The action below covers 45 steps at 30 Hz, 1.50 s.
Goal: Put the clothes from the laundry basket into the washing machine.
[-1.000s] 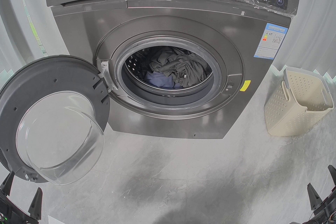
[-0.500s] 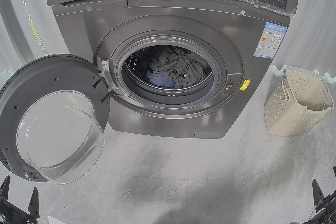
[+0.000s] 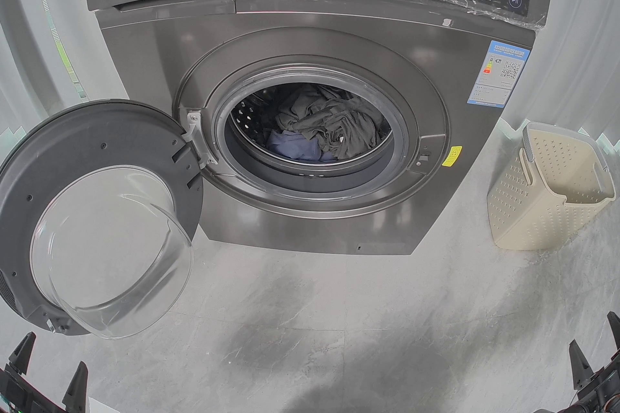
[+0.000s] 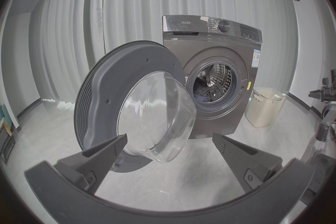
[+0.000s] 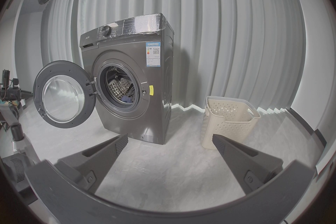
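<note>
Saw dark clothes (image 3: 326,120) heaped in the drum (image 3: 248,114) of the washer (image 3: 161,46), a blue piece (image 3: 292,146) under them at 7 o'clock of the pile. Found the door (image 3: 97,137) swung wide open, hanging at 8 o'clock of the drum. Noted the basket (image 3: 516,201) upright on the floor (image 3: 361,317) at 4 o'clock of the washer, near its corner. Spotted the left gripper (image 3: 55,353) at 7 o'clock of the head view and the right gripper (image 3: 591,330) at 5 o'clock, both high above the floor, jaws spread wide, gripping nothing.
</note>
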Motion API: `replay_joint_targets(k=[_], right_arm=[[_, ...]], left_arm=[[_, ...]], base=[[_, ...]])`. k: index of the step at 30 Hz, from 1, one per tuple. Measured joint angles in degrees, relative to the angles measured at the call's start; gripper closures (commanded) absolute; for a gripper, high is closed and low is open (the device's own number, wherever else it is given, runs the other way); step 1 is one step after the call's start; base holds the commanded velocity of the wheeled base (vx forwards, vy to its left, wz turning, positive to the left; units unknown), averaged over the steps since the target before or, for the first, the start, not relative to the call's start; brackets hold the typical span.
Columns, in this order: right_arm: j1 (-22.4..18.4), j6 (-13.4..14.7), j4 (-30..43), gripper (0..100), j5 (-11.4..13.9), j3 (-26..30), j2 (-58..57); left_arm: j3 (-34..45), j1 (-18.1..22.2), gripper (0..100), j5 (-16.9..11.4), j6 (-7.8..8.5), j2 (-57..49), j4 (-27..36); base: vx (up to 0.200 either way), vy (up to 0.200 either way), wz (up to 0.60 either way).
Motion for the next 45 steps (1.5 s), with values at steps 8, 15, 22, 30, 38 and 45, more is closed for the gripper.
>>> replay_joint_targets(k=[8, 15, 22, 30, 38, 45], right_arm=[[-0.07, 1.8, 0.93, 0, -0.17, 0.0, -0.11], [-0.05, 1.85, 0.78, 0, -0.17, 0.0, -0.11], [-0.05, 1.83, 0.71, 0, -0.2, 0.0, -0.11], [-0.07, 1.91, 0.71, 0, -0.2, 0.0, -0.11], [-0.05, 1.87, 0.68, 0, -0.17, 0.0, -0.09], [-0.05, 1.91, 0.68, 0, -0.2, 0.0, -0.06]], left_arm=[[0.0, -0.27, 0, 3.08, -1.85, -1.07, 0.87], [0.0, -0.29, 0, 3.11, -2.38, -1.34, 0.84], [0.0, -0.29, 0, 3.24, -2.62, -1.37, 0.91], [0.0, -0.29, 0, 3.82, -3.75, -1.37, 0.8], [0.0, -0.32, 0, 3.85, -3.78, -1.37, 0.8], [0.0, -0.29, 0, 3.85, -3.78, -1.37, 0.8]], base=[[0.0, 0.0, 0.0], [-0.057, 0.0, 0.0], [0.0, 0.171, 0.0], [0.0, 0.2, 0.0], [0.0, 0.025, -0.37], [0.0, 0.0, -0.09]])
